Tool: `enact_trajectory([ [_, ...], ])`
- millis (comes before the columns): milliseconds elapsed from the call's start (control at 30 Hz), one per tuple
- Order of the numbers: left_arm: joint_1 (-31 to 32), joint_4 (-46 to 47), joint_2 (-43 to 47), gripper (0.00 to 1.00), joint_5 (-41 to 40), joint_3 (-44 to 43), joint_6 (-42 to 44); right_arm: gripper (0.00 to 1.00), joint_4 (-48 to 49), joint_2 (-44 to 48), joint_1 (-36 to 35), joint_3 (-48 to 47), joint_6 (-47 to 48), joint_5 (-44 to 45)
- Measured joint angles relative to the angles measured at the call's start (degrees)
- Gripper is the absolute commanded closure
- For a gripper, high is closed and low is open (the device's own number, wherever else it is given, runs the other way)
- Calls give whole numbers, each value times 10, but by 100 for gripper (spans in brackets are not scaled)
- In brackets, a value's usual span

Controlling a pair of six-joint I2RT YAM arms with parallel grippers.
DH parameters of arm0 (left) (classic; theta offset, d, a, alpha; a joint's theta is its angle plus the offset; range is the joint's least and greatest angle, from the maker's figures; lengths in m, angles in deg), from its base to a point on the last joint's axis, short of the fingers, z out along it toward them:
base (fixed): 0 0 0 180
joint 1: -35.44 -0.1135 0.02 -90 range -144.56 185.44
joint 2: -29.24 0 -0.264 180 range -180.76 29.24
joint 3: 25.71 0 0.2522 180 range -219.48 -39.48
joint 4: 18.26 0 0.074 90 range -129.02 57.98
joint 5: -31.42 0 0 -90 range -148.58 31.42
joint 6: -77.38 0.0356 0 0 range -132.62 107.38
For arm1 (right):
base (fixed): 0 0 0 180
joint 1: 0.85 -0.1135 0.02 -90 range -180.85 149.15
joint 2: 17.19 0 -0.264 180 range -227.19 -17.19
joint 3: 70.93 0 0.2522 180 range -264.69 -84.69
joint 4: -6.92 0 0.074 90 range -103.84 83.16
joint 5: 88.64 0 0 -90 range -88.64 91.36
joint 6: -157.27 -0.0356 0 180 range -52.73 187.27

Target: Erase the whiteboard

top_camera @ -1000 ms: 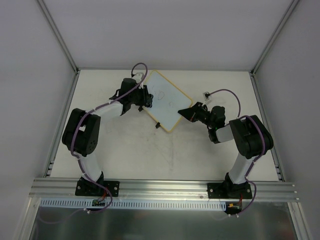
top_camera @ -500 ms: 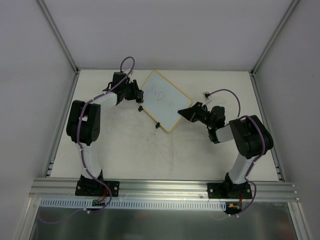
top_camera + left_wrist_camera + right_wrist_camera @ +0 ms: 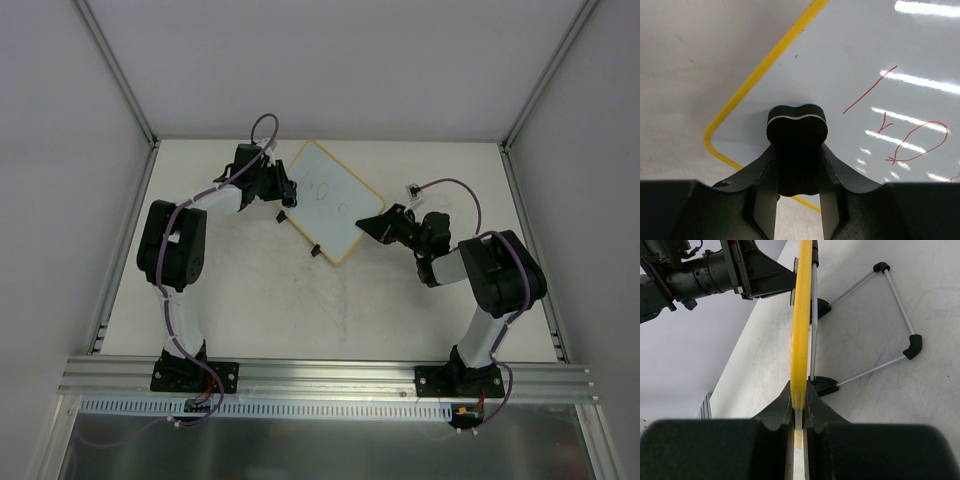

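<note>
The whiteboard (image 3: 335,210) has a white surface and a yellow frame and stands tilted on a wire stand at the table's back middle. Red scribbles (image 3: 912,145) mark its surface. My left gripper (image 3: 287,190) is shut on a black eraser block (image 3: 796,129), which is at the board's left corner, over the white surface (image 3: 855,60). My right gripper (image 3: 373,226) is shut on the board's right edge. The right wrist view shows the yellow frame (image 3: 801,315) edge-on between the fingers of that gripper (image 3: 799,407).
The board's wire stand legs with black corner pieces (image 3: 912,346) rest on the table behind the board. Two black clips (image 3: 315,249) sit on its near-left edge. Grey walls enclose the table on three sides, and an aluminium rail (image 3: 330,375) runs along the near edge.
My left arm pulled back left off the board edge, then came back to the board's left corner with the eraser. The right gripper and the board have not moved.
</note>
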Motion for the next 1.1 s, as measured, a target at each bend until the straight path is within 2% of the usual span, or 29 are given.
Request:
enact_trajectory([
  [267, 22, 39, 14, 100, -10, 31, -19, 100, 0, 0, 0, 0, -4, 1],
  [533, 89, 99, 60, 100, -19, 104, -58, 100, -1, 0, 0, 0, -2, 2],
  [733, 125, 130, 71, 100, -10, 127, -86, 100, -7, 0, 2, 0, 0, 5],
  [933, 134, 126, 71, 100, 11, 120, -89, 100, -9, 0, 2, 0, 1, 7],
  [1100, 111, 86, 61, 100, 45, 92, -85, 100, -8, 0, 2, 0, 0, 7],
])
